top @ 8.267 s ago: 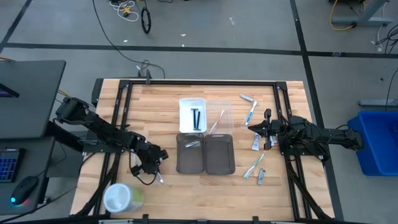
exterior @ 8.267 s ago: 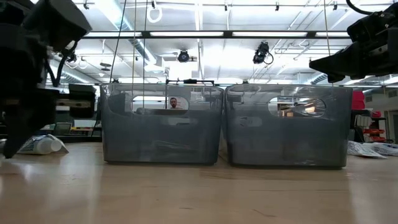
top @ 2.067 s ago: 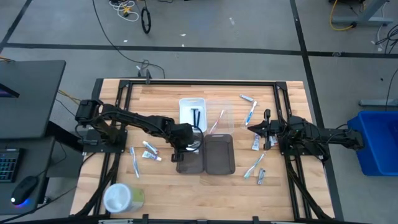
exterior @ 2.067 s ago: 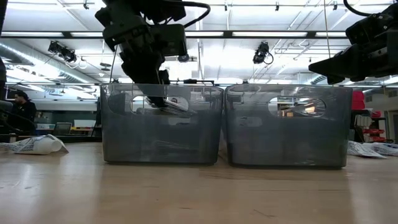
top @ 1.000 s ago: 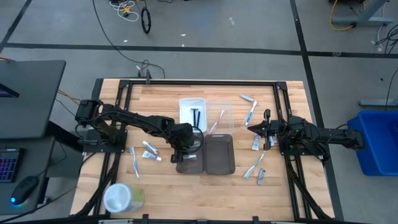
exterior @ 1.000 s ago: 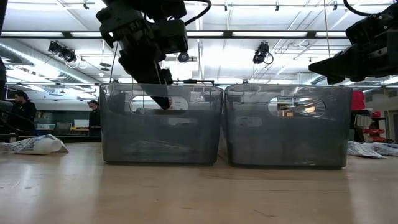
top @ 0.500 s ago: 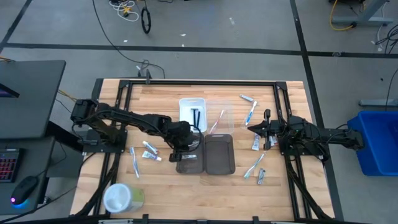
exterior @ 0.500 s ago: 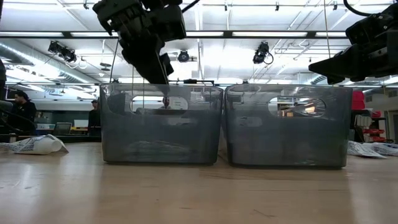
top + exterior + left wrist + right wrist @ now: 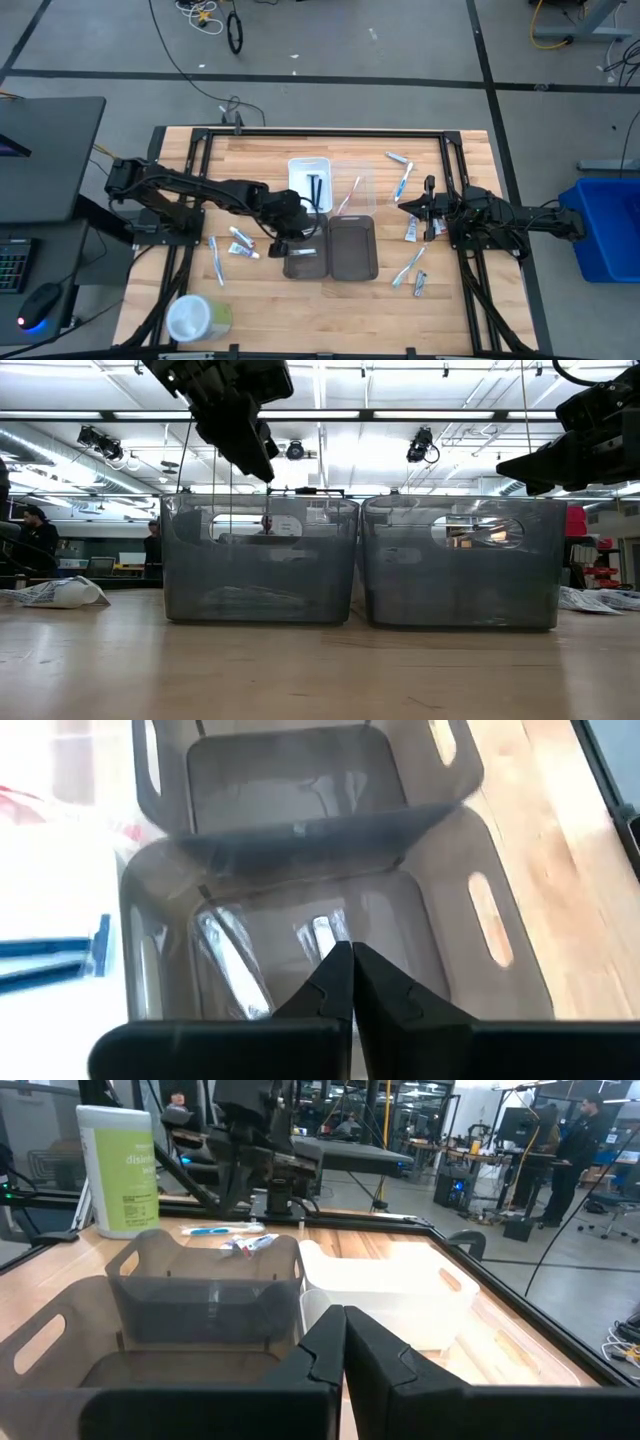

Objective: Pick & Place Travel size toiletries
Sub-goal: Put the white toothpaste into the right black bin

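- Plainly, the toiletries lie scattered: a toothbrush (image 9: 216, 259) and two small tubes (image 9: 241, 250) on the tabletop (image 9: 250, 300) to the left of the trays, more tubes and brushes (image 9: 409, 266) to the right, and two black sticks (image 9: 315, 189) in the white tray (image 9: 309, 165).
- Some pieces already rest in the left grey tray (image 9: 305, 262), seen from the left wrist as pale slim shapes.
- The left claw (image 9: 279, 243) hangs over that tray's left edge, fingers pressed together and holding nothing.
- The right claw (image 9: 407, 206) waits at the right of the trays, likewise closed and empty.
- These items look light and slim; the tubes probably squash and roll, and the brushes seem stiff, so a mid-length pinch across the narrow side suits each.
- The green-and-white container (image 9: 118, 1168) carries print, only partly readable.
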